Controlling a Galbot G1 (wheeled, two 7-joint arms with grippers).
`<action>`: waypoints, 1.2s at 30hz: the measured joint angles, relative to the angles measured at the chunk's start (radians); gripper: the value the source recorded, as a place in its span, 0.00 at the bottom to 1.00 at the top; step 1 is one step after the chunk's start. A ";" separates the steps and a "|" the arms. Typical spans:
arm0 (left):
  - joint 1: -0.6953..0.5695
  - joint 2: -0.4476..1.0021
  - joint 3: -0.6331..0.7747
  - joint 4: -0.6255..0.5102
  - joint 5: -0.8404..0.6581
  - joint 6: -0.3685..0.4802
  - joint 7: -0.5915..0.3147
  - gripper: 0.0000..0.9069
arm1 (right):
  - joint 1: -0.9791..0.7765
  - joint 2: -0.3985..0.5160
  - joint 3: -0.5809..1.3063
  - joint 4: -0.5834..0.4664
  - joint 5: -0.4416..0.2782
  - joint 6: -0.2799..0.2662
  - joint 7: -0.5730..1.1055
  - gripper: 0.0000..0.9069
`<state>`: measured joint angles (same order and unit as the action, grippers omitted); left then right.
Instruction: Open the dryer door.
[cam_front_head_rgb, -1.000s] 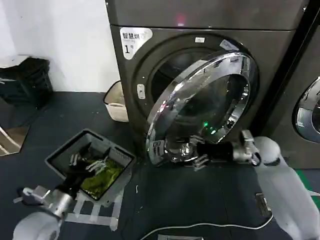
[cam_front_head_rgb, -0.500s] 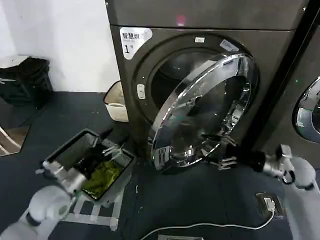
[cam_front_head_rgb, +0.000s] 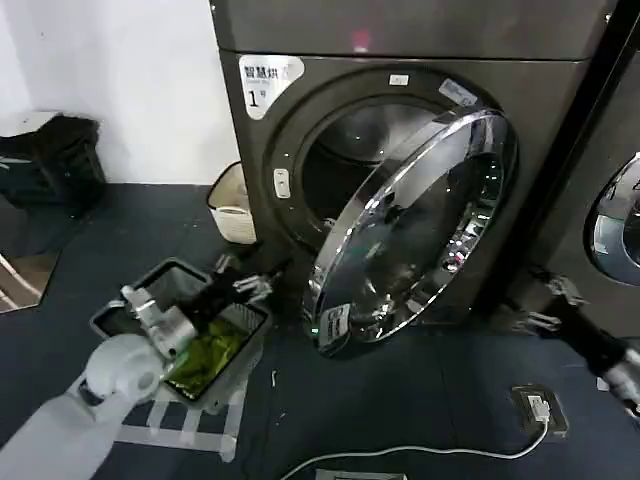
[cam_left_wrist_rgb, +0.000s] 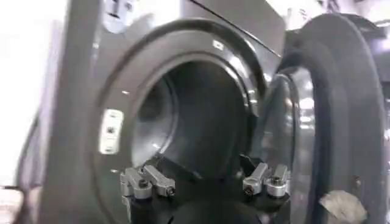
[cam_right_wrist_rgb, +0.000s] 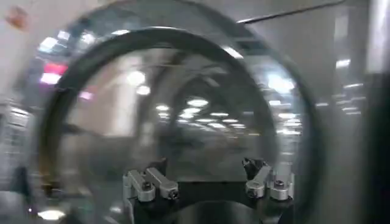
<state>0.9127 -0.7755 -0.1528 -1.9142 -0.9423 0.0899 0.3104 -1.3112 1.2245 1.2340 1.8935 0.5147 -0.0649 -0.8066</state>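
The dryer (cam_front_head_rgb: 400, 60), a dark grey machine marked "1", fills the upper middle of the head view, its round drum opening (cam_front_head_rgb: 340, 165) laid bare. The dryer door (cam_front_head_rgb: 415, 230) hangs from its right side, swung well out, chrome ring and dark glass facing left and forward; it stands wider than half a second ago and wider again than a second ago, and nothing touches it now. A grey bin (cam_front_head_rgb: 185, 325) with green cloth inside sits on the floor to the lower left.

The right tool (cam_front_head_rgb: 545, 305) is low on the right, clear of the door; a second ago it was at the ring's lower edge, and it has since pulled back to the right. Its fingers (cam_right_wrist_rgb: 149, 182) are spread wide and empty in the right wrist view, facing the door glass (cam_right_wrist_rgb: 183, 115).

The left tool (cam_front_head_rgb: 245, 283) has risen from the bin to just below the drum opening. Its fingers (cam_left_wrist_rgb: 146, 181) are also spread wide, holding nothing.
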 joint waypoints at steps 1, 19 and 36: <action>-0.013 0.000 0.014 0.005 -0.006 0.001 0.003 1.00 | -0.009 0.012 0.017 0.009 0.001 -0.004 0.042 1.00; -0.284 -0.092 0.340 0.122 -0.100 0.008 0.075 1.00 | -0.143 -0.002 0.350 0.052 -0.075 -0.115 0.302 1.00; -0.498 -0.243 0.604 0.209 -0.153 -0.027 0.057 1.00 | -0.166 -0.022 0.576 0.060 -0.056 -0.121 0.546 1.00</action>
<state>0.4145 -1.0182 0.4511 -1.7048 -1.0957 0.0624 0.3676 -1.4768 1.2023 1.8105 1.9535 0.4585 -0.1858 -0.2605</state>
